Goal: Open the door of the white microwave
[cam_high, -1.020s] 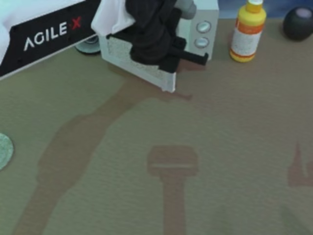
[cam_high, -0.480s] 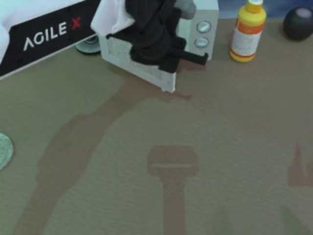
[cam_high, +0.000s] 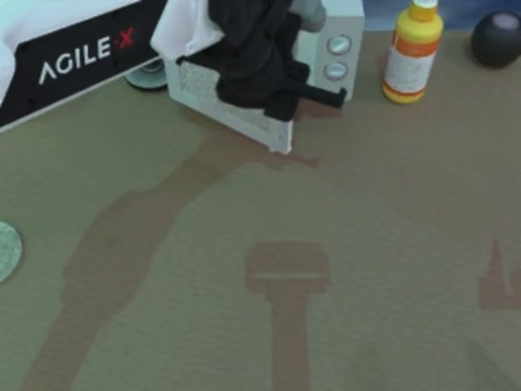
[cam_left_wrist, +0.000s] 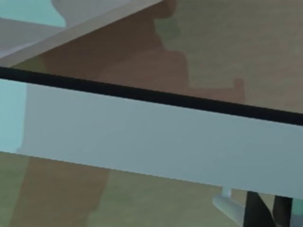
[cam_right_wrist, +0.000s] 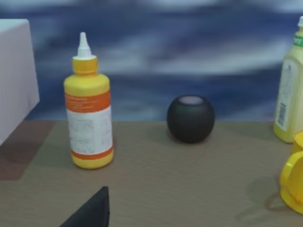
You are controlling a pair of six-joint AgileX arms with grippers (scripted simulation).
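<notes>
The white microwave point(cam_high: 348, 16) stands at the table's far edge, its two knobs point(cam_high: 338, 57) on the right panel. Its door point(cam_high: 224, 102) hangs swung out at an angle, the free edge pointing toward the table's middle. My left gripper point(cam_high: 285, 99) hovers over that free edge. In the left wrist view the door point(cam_left_wrist: 142, 132) fills the frame as a white band, and my left gripper's two black fingertips show beside the pale handle point(cam_left_wrist: 226, 204), not gripping it. Only one dark fingertip point(cam_right_wrist: 94, 213) of my right gripper shows.
A yellow bottle point(cam_high: 411, 53) stands right of the microwave, a black ball-shaped object point(cam_high: 495, 37) farther right. The right wrist view adds a pale yellow bottle point(cam_right_wrist: 289, 94) and a yellow mug point(cam_right_wrist: 293, 175). A pale disc point(cam_high: 6, 251) lies at the left edge.
The door's free edge and my left gripper have shifted very slightly; everything else stays in place.
</notes>
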